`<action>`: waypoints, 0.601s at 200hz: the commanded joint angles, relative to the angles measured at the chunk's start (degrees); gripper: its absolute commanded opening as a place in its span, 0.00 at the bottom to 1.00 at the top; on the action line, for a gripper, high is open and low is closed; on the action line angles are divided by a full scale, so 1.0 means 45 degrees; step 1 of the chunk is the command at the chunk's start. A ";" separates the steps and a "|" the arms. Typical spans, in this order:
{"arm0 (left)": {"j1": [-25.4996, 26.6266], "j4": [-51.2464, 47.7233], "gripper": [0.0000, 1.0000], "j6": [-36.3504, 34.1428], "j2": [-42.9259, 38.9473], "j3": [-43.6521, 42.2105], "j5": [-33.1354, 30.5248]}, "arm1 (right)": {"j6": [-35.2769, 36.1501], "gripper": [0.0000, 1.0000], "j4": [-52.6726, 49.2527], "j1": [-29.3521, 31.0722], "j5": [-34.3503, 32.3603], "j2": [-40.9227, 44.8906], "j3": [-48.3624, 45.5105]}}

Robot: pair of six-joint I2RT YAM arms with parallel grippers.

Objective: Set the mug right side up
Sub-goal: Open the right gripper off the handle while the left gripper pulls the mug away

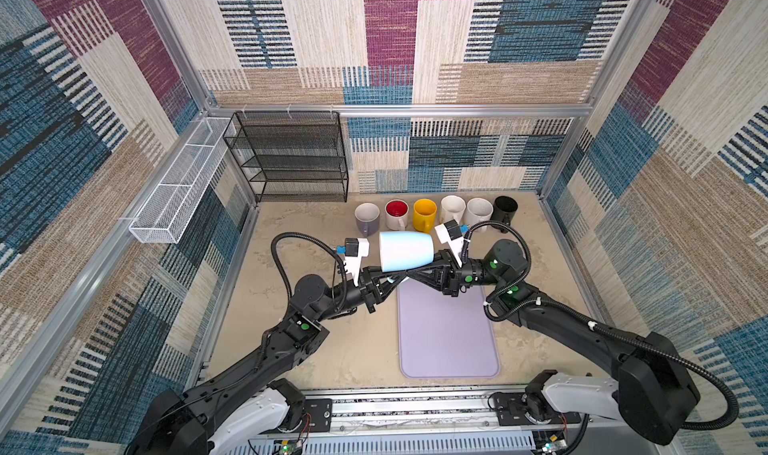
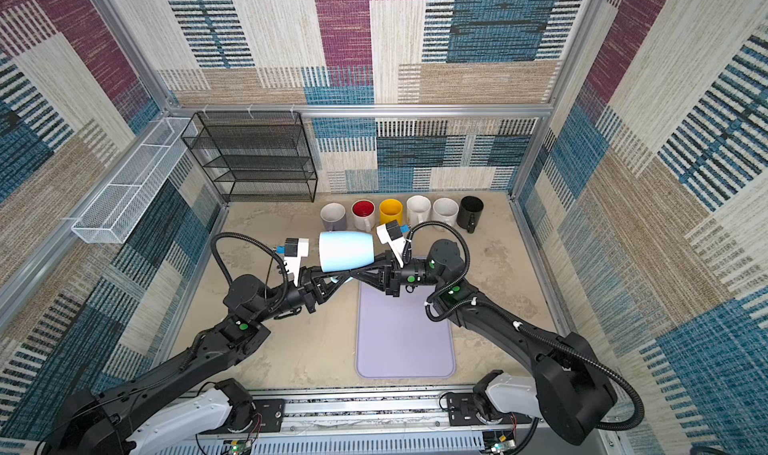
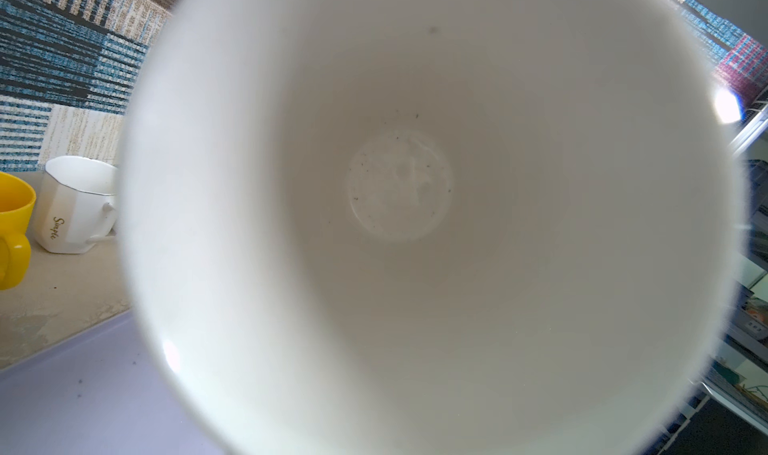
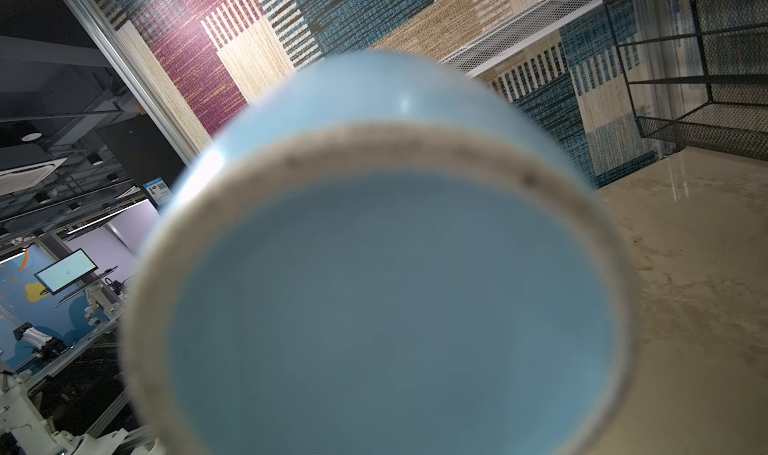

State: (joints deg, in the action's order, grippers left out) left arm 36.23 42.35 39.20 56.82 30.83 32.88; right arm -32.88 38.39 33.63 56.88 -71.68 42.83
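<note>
The light blue mug lies on its side in the air above the far end of the lilac mat, clear of the counter. Its mouth faces the left arm and its base faces the right arm. The left gripper and the right gripper meet tip to tip on the near side of the mug body, where part of the handle shows. The left claw is closed there and pinches the mug at the handle, while the right claw is opening. The mug fills both wrist views and hides the fingers. The left wrist view shows the white interior. The right wrist view shows the blue base with its unglazed ring. Six upright mugs stand in a row along the far edge of the counter, just beyond the held mug: grey mug, red-lined mug, yellow mug, white mug, speckled mug, black mug. In the top left view the right arm's wrist camera covers the lower part of the white mug. A black wire rack stands at the far left corner of the counter. A white mesh basket hangs on the left wall.
</note>
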 commanded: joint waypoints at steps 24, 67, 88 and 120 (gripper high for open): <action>-0.0016 -0.0281 0.00 -0.0126 -0.0209 0.0307 -0.1497 | 0.1164 0.40 -0.1157 0.0027 -0.0244 0.0478 0.0114; -0.0027 -0.1295 0.00 -0.0376 -0.0390 0.0560 -0.1967 | 0.1827 0.47 -0.2352 0.0008 -0.0749 0.1026 -0.0044; -0.0030 -0.2773 0.00 -0.0712 -0.0596 0.0842 -0.2384 | 0.2157 0.49 -0.3094 0.0008 -0.1135 0.1318 -0.0120; -0.0023 -0.5308 0.00 -0.1256 -0.0917 0.1706 -0.3094 | 0.2436 0.54 -0.4370 -0.0050 -0.2245 0.1841 -0.0471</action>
State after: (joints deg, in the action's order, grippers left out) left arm 36.12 24.12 37.30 53.95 35.92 22.61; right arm -23.70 23.38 33.56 50.87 -64.88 41.74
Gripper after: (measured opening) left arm 0.137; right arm 0.531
